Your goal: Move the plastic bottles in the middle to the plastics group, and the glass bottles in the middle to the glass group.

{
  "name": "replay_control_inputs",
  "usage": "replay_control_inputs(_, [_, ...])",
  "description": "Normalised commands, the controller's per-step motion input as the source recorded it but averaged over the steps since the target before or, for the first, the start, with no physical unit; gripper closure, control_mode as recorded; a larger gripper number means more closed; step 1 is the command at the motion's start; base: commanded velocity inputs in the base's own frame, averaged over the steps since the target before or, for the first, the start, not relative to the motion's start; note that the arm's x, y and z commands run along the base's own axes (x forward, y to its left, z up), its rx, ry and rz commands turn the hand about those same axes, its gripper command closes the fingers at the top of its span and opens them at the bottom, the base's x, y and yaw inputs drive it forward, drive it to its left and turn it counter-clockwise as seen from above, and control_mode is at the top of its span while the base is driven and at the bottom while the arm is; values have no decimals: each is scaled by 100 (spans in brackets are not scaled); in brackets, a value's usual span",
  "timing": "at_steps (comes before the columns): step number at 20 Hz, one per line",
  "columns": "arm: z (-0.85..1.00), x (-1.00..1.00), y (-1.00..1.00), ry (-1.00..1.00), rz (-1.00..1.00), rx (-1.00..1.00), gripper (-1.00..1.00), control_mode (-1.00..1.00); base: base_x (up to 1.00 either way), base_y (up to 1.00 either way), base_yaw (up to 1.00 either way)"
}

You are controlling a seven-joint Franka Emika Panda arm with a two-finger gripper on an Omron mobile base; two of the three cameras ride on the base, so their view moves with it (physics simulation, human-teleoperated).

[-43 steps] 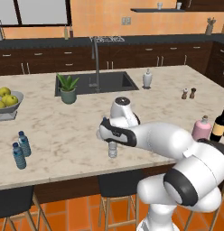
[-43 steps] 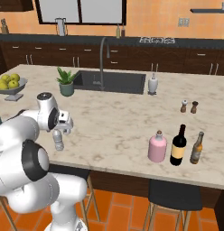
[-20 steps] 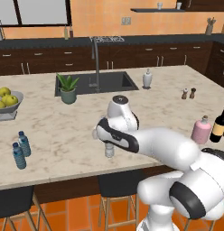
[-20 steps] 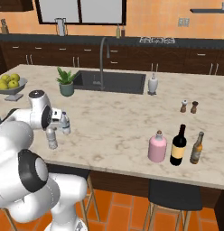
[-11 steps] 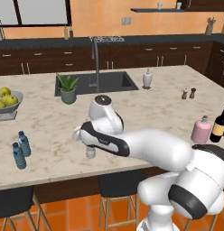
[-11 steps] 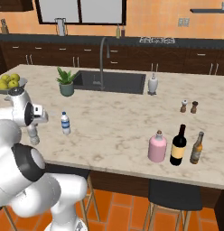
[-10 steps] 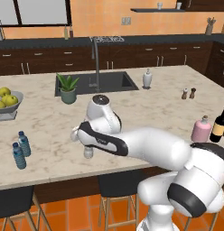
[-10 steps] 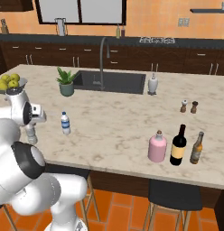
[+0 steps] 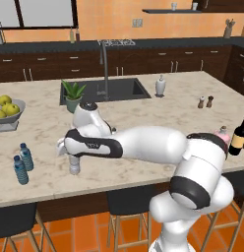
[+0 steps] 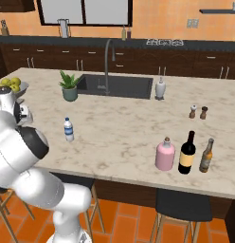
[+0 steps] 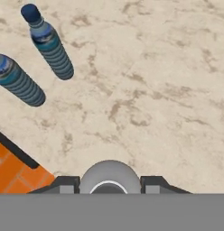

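Hand view: my jaws (image 11: 109,187) are closed on the plain greyish-clear plastic bottle (image 11: 109,177), its round top between the fingertips. Beyond it, two blue-capped ribbed bottles (image 11: 51,45) stand near on the marbled stone countertop (image 11: 168,90). I judge I should carry it low, keep it upright, and set it just beside them without knocking either.

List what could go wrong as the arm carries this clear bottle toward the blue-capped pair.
The gripper holds the greyish-clear bottle by its top, so it might swing or slip. The two blue-capped bottles stand close together near the counter edge; setting down too near could topple one off.
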Motion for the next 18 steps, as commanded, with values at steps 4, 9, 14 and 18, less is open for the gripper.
replay_control_inputs(4, [0,6,55,0,9,0,100,-100,0,0,0])
replay_control_inputs(9, [0,6,31,-2,5,0,100,-100,0,0,0])
replay_control_inputs(14, [0,34,23,-7,1,0,100,-100,0,0,0])
replay_control_inputs(18, [0,38,29,-3,1,0,100,-100,0,0,0])
